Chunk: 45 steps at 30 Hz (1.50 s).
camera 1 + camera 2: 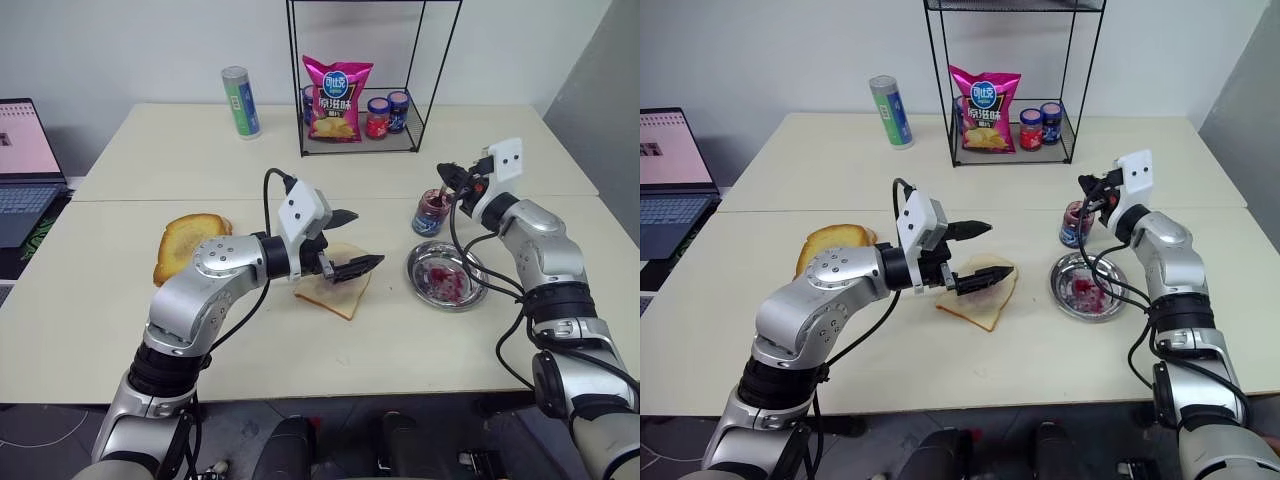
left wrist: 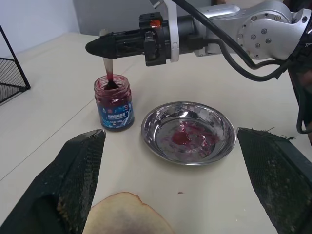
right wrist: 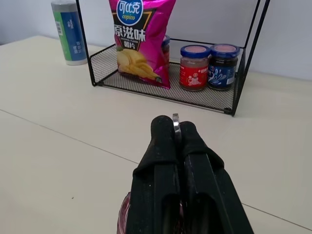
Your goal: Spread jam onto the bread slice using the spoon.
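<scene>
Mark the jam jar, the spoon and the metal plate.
jam jar [image 2: 115, 105], left wrist view, blue label.
spoon [image 2: 109, 73], left wrist view, stained handle above the jar.
metal plate [image 2: 155, 122], left wrist view, bare rim.

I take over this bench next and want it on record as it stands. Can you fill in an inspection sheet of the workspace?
Surface: pale table, two tops joined by a seam.
Job's things: open jam jar beside the plate; spoon dipped in it; bread slice with a purple smear, under the left pincer.
Clutter: jam-smeared metal plate; toasted slice; green can; wire rack holding a chip bag and several lidded jars.
Grippers: left pincer open, over the bread; right pincer shut on the spoon handle, above the jar.
Cables: black leads looped along both arms.
Surroundings: laptop on the robot's left; plain wall behind.
</scene>
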Available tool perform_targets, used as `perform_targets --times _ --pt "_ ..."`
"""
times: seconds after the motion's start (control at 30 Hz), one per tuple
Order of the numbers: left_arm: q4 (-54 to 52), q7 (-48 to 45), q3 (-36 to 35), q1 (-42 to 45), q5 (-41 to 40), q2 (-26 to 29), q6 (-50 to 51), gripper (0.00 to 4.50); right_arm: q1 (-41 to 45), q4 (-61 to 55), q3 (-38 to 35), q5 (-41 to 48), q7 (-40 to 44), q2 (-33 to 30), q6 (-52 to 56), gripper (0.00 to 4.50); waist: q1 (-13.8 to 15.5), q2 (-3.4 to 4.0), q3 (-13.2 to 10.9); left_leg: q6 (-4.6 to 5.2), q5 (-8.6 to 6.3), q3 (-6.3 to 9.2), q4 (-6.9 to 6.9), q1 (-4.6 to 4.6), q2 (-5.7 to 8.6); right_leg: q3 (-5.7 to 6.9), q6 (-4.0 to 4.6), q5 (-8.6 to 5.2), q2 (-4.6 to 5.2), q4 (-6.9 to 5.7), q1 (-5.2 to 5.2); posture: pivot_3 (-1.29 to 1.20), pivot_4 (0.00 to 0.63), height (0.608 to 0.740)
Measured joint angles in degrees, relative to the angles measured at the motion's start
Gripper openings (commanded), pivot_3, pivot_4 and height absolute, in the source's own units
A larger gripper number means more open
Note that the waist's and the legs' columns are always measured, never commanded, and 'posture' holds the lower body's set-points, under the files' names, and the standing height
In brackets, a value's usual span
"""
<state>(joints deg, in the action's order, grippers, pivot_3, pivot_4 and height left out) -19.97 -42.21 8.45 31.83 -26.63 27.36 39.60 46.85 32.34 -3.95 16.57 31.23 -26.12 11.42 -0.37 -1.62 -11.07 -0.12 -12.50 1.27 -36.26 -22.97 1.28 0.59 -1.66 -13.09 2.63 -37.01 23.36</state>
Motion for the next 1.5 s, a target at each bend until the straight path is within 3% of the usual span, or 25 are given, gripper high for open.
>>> perform_targets --times 0.37,0.83,1.5 --pt "-0.5 0.3 -0.4 0.0 -0.1 0.5 0.2 4.5 0.0 0.5 -2.9 0.7 -1.4 2.2 5.0 0.05 0.0 0.0 0.0 0.0 0.0 0.0 -0.01 0.0 0.0 0.0 0.01 0.0 0.0 -0.01 0.0 0.0 0.15 0.74" --pt "-0.3 0.3 -0.4 0.0 0.1 0.4 -0.1 4.5 3.2 -0.5 -15.6 12.8 -8.6 4.4 22.5 0.05 0.0 0.0 0.0 0.0 0.0 -0.01 0.0 0.0 0.0 0.0 0.01 0.01 0.0 -0.02 0.0 0.0 0.15 0.74" --pt "0.3 0.1 -0.4 0.0 0.4 0.3 -0.9 4.5 5.0 0.1 -21.9 16.3 -15.1 4.9 26.4 0.05 -0.1 0.01 0.0 0.0 0.0 -0.01 0.0 0.0 0.0 0.0 0.01 0.01 0.0 -0.03 0.0 0.0 0.15 0.74"
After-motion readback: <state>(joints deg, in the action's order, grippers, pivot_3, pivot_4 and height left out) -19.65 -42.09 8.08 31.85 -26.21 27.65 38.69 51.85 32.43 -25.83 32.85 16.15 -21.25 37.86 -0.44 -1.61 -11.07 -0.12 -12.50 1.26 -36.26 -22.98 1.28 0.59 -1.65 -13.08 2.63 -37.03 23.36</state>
